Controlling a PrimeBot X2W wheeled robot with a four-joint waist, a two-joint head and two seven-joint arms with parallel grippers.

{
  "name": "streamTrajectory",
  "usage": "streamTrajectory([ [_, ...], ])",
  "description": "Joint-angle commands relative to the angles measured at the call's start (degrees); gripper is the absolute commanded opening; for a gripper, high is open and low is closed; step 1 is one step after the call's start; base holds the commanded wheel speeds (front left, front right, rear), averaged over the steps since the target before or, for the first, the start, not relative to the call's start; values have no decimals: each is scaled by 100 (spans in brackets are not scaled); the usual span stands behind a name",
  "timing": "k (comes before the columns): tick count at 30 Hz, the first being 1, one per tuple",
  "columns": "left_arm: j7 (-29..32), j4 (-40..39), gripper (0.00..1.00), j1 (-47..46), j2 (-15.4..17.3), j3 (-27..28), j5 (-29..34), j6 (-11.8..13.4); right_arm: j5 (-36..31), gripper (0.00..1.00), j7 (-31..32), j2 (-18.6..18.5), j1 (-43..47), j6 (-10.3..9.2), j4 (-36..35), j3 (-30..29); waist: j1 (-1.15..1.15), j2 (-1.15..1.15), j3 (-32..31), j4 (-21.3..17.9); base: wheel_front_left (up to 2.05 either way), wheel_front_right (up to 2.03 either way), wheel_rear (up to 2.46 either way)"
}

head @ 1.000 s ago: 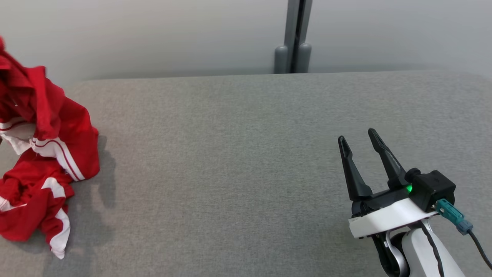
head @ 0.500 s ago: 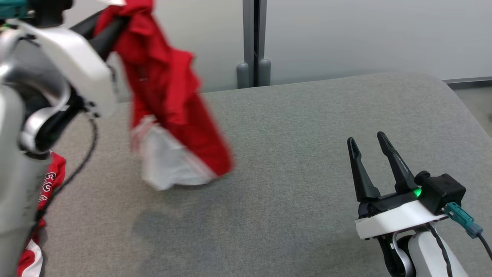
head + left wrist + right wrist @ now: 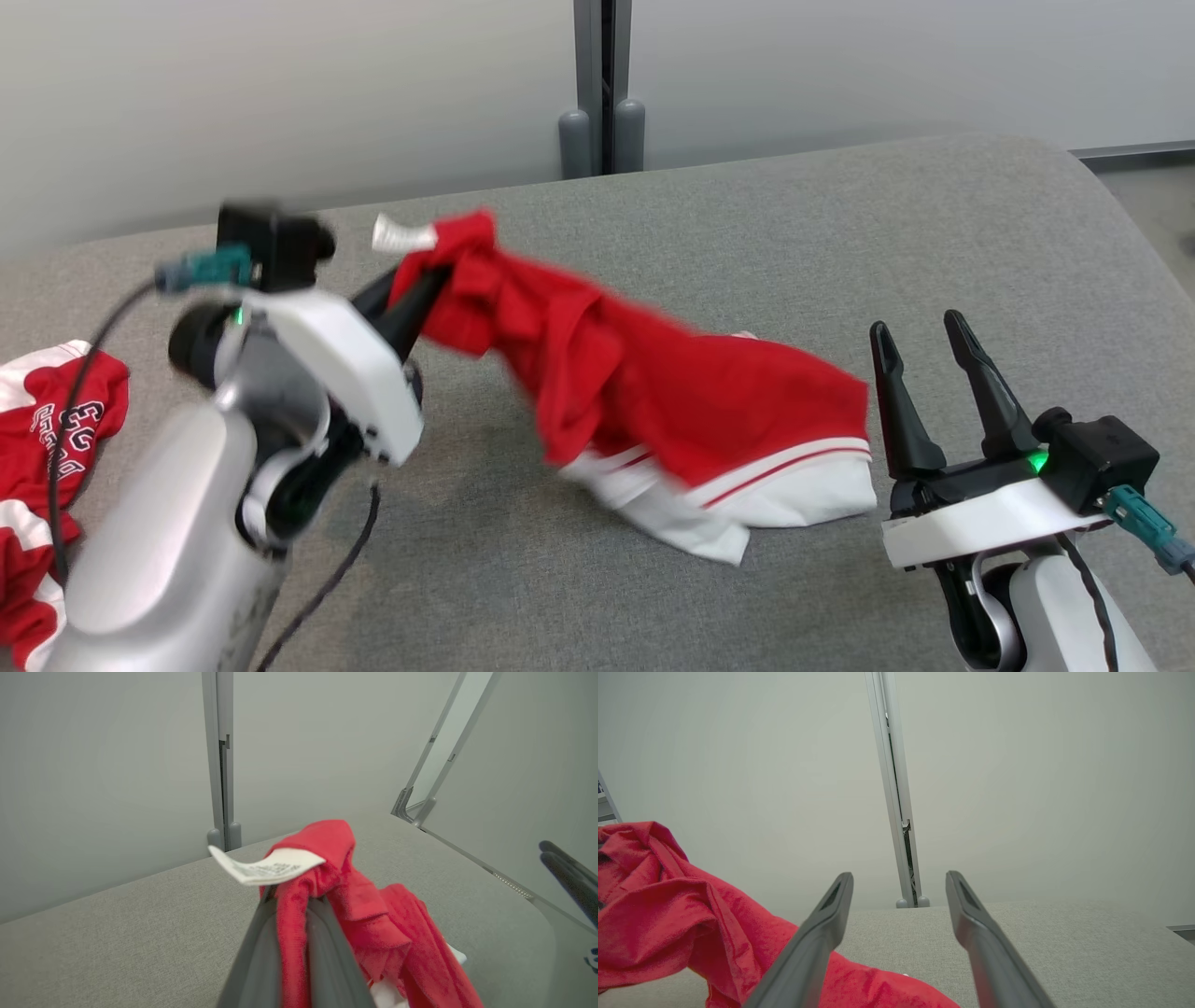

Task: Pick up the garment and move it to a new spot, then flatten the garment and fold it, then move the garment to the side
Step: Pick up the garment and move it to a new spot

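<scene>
Draping from left jaws, red garment, white hem near right jaws

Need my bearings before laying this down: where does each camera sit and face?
Head view: from the head, forward and down at the grey table; both arms show, left gripper shut on the red garment, right gripper open.
Left wrist view: along its own fingers pinching the garment, toward the post.
Right wrist view: along its open fingers, toward that post too.
Shared: both wrist views show the post and garment.
</scene>
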Motion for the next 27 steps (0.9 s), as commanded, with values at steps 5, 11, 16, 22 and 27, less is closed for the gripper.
streamTrajectory([
  [5, -724, 1035, 0, 512, 76, 45, 222, 25, -67, 100, -29, -40, -84, 3, 18, -46, 0, 0, 93, 39, 0, 0, 0],
  [11, -1554, 2426, 0, 571, -14, 57, 341, -95, -134, 100, -29, -39, -122, 2, 91, -6, 0, 0, 122, 114, 0, 0, 0],
  [16, -1956, 3338, 44, 416, -202, -72, 323, -239, -141, 100, -29, -41, -120, 2, 165, 41, 0, 0, 84, 158, 0, 0, 0],
  [22, -2441, 3951, 100, 199, -221, -181, 415, -320, -195, 100, -29, -41, -89, 2, 249, 51, 0, 0, -12, 194, 0, 0, 0],
  [27, -2973, 3974, 100, 122, -39, -134, 535, -262, -153, 100, -29, -39, -29, 3, 280, 19, 0, 0, -144, 198, 0, 0, 0],
])
